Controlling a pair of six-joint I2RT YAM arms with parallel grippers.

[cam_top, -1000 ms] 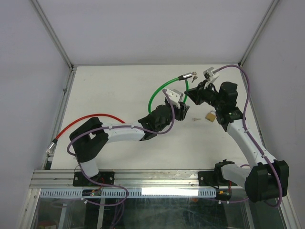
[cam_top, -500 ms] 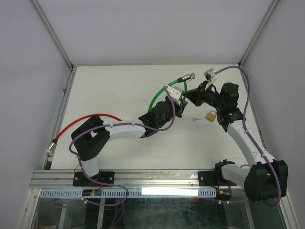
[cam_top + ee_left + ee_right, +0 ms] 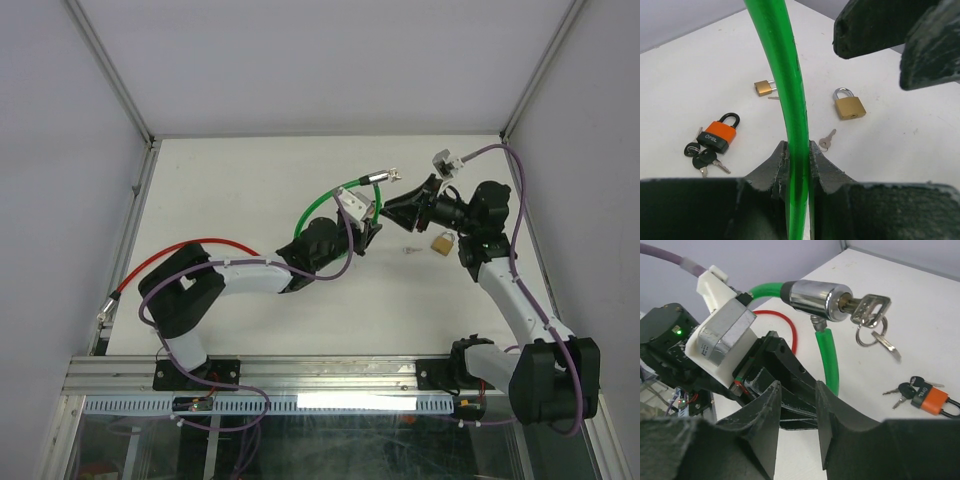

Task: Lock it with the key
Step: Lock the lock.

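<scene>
Top: the left gripper [image 3: 370, 215] holds the cable [image 3: 320, 197] just below the cylinder [image 3: 385, 179].
Left wrist: its jaws clamp the cable.
Right wrist: the key [image 3: 870, 307] is in the cylinder. Below it the right gripper [image 3: 796, 387] is narrowly parted and empty.
Turning is probably not yet done.

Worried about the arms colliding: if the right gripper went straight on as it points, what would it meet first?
Most likely the left gripper: its black body shows between the open fingers of the right gripper. The lock cylinder and key sit higher, probably off that line.
</scene>
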